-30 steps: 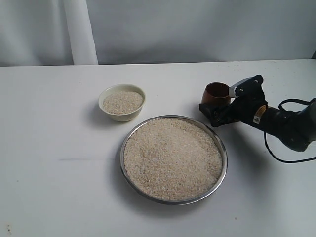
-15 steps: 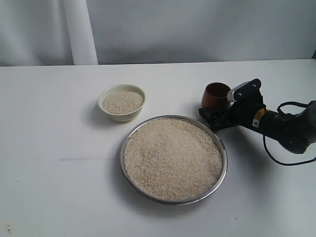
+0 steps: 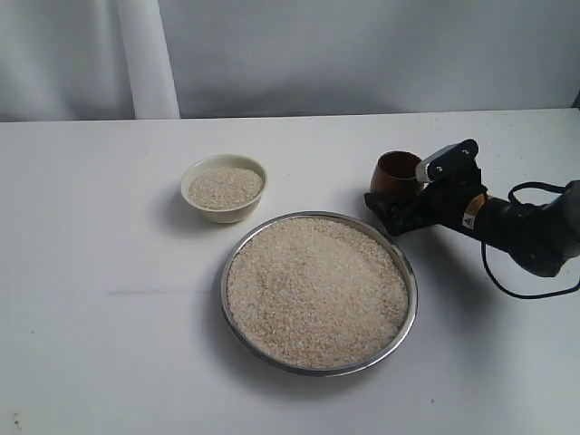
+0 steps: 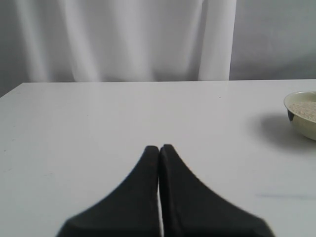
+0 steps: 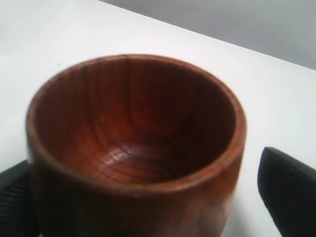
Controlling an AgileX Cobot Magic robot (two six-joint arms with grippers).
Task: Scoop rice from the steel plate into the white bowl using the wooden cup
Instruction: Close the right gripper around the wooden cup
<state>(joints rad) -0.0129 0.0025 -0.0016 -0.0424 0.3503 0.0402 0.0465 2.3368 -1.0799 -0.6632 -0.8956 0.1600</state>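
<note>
The white bowl (image 3: 224, 188) sits on the table up and to the left of the steel plate (image 3: 319, 370), near its rim but apart from it, and is filled with rice almost to its lip. The steel plate, the largest vessel here, holds a wide, fairly level bed of rice (image 3: 317, 290) that reaches close to its raised edge all round. The wooden cup (image 3: 395, 174) stands on the table just past the plate's far right rim; its inside shows only bare, dark grained wood. The right fingers (image 3: 385, 210) are spread open on either side of the cup. In the right wrist view a strip of table shows between one finger and the cup wall, while the other finger lies close against it; whether that one touches cannot be told. The left fingers (image 4: 148, 168) are pressed shut on nothing, high over bare table with the bowl off to their right. Broad open table lies left of and in front of the plate, with a narrower strip to its right, where a black cable (image 3: 526, 292) loops beside the arm. The table (image 3: 109, 290) is plain matte white, and pale grey-white curtains (image 3: 362, 54) hang along its far edge.
</note>
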